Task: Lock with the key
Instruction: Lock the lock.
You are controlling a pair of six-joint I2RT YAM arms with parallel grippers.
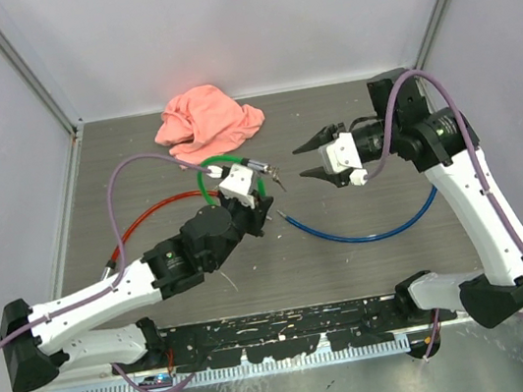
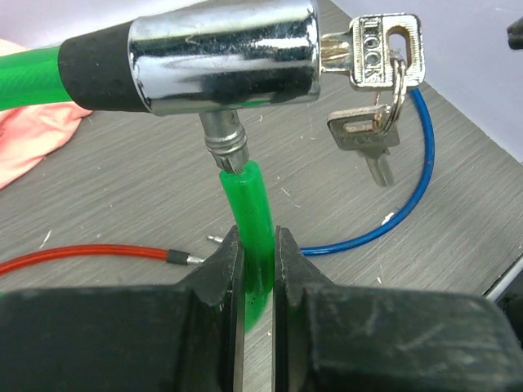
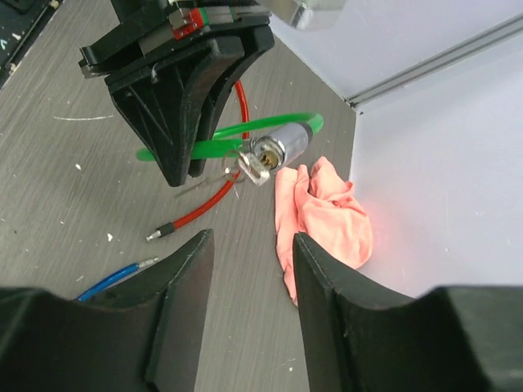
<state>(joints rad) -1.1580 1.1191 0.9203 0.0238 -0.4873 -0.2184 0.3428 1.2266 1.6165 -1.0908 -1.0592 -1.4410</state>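
A green cable lock with a chrome cylinder [image 2: 221, 57] is held up off the table. My left gripper [image 2: 259, 245] is shut on the green cable [image 2: 249, 204] just below the cylinder's pin. The key [image 2: 380, 57] is stuck in the cylinder's end, and a second key [image 2: 368, 139] hangs from its ring. From above, the cylinder [image 1: 238, 172] and key [image 1: 273, 172] point right, toward my right gripper [image 1: 306, 161]. That gripper is open and holds nothing, a short gap from the key. In the right wrist view the key [image 3: 253, 170] lies ahead of the right gripper [image 3: 252, 241].
A pink cloth [image 1: 208, 120] is bunched at the back of the table. A red cable [image 1: 146, 219] lies to the left, under the left arm. A blue cable [image 1: 367, 234] curves across the table below the right gripper. Enclosure walls close in three sides.
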